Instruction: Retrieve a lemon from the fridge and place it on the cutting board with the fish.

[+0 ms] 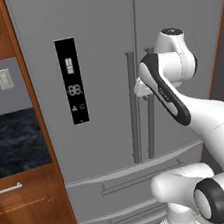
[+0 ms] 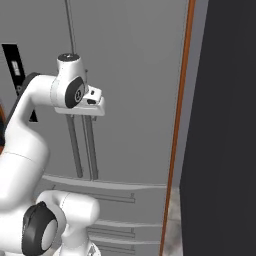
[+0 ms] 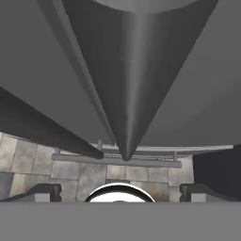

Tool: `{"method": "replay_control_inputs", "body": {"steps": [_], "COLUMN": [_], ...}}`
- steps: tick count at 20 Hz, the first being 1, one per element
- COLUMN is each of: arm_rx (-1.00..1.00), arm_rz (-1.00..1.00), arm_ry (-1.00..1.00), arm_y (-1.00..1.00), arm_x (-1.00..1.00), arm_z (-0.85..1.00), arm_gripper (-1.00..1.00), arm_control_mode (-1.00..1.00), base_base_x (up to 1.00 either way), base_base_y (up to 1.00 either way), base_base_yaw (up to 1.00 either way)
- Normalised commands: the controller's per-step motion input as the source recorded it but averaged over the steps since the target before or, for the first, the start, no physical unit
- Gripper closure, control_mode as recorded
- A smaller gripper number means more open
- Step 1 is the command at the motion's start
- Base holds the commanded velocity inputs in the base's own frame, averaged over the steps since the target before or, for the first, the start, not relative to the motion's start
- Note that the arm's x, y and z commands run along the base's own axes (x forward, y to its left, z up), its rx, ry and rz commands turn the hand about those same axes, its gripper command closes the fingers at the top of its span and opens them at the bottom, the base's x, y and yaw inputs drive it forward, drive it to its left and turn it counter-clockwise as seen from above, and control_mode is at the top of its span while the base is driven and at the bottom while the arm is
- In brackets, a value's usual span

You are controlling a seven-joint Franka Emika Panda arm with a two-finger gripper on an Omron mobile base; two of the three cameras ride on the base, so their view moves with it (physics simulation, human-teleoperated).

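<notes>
Up close, gripper (image 3: 120, 192) spread wide in front of right door handle (image 3: 126, 94), fridge (image 1: 98, 35) doors closed

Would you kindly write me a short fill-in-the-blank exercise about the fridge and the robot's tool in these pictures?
1. Both doors of the tall grey French-door fridge are ____.
2. The tool has its jaws ____, with a long vertical bar handle running beyond them in the hand view.
3. The black display panel sits on the fridge's ____ door in the left base view.
4. Beside the fridge in the left base view stand cabinets made of ____.

Missing words: closed; open; left; wood
</notes>
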Motion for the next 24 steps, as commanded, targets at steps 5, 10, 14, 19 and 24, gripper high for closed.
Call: {"method": "replay_control_inputs", "body": {"steps": [5, 10, 14, 19, 24], "arm_rx": [0.0, 0.0, 0.0, 0.0, 0.0], "arm_rz": [0.0, 0.0, 0.0, 0.0, 0.0], "arm_ry": [0.0, 0.0, 0.0, 0.0, 0.0], "arm_y": [0.0, 0.0, 0.0, 0.0, 0.0], "arm_x": [0.0, 0.0, 0.0, 0.0, 0.0], "arm_z": [0.0, 0.0, 0.0, 0.0, 0.0], "arm_gripper": [-1.0, -1.0, -1.0, -1.0, -1.0], "arm_control_mode": [1.0, 1.0, 1.0, 1.0, 1.0], "base_base_x": [-0.23, -0.36, -0.37, -0.2, 0.0], "base_base_y": [-0.01, 0.01, 0.09, 0.21, 0.14], "base_base_yaw": [0.05, 0.0, 0.0, 0.0, 0.0]}}
